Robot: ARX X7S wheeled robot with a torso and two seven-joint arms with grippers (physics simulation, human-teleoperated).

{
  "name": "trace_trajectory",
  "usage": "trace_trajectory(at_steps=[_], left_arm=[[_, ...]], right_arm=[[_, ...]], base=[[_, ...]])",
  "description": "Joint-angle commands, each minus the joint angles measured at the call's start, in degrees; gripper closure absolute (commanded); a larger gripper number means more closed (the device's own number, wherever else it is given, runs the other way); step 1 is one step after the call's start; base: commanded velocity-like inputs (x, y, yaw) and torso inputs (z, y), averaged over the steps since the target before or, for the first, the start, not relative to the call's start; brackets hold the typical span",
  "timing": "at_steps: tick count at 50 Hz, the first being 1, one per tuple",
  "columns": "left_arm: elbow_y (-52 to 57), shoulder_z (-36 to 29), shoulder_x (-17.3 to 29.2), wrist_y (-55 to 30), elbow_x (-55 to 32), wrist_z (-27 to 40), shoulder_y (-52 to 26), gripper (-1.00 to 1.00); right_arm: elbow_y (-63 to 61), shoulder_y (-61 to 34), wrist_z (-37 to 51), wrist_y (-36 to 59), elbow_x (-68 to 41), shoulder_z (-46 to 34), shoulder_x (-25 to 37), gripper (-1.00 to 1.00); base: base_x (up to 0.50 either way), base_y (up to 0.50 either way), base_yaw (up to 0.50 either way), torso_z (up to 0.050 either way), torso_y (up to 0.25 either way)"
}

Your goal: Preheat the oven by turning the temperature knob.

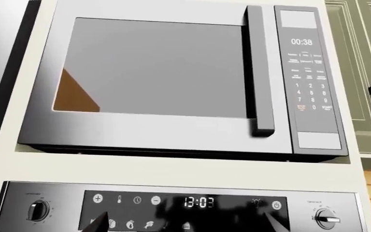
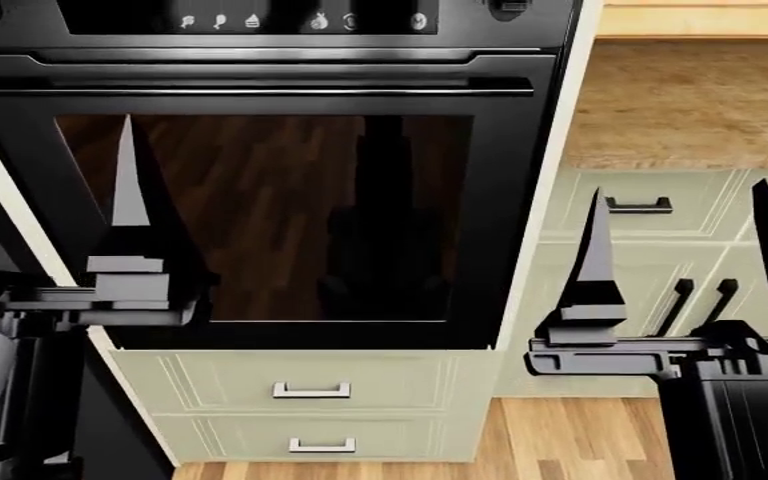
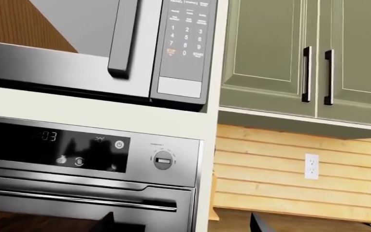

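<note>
Two knobs [image 1: 38, 211] [image 1: 326, 218] are flanking the clock, so both tools [image 2: 124, 240] [image 2: 678, 260] (gaping, empty) are risking the wrong dial.

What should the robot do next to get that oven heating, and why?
Probably raise the right gripper toward the knob at the right end of the oven panel. The gripper is open but hangs low, right of the door, well below the panel, and nothing touches the knob yet.

oven [image 2: 277, 200] top cropped | knob [image 1: 326, 218] marks unreadable | left hand [image 2: 128, 200] half-cropped
</note>
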State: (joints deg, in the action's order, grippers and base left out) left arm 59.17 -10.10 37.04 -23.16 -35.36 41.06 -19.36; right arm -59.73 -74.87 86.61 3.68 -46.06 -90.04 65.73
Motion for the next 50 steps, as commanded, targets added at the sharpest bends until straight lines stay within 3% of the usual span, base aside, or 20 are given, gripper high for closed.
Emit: trace_trajectory(at_steps=[1,24,50], left_arm=[[0.0,-1.2,1.5,1.1,-0.6,1.5,-0.5,-1.0],[0.3,-4.2,4.6,2.7,-2.2,4.8,-2.4,-1.0],[-0.6,-6.8,6.5,4.9,-2.3,6.8,-3.1,-1.0]], right_arm=[[-0.1,-3.0,0.7,-0.8,-0.4,-2.9,0.1,-1.0],[0.0,-7.7,2.0,-2.3,-0.5,-8.0,0.2,-1.0],[0.8,-7.3,1.2,-2.6,-0.6,-7.9,0.3,-1.0]], base=[[0.19,0.0,0.0,0.0,0.0],[0.19,0.0,0.0,0.0,0.0],[0.19,0.0,0.0,0.0,0.001]])
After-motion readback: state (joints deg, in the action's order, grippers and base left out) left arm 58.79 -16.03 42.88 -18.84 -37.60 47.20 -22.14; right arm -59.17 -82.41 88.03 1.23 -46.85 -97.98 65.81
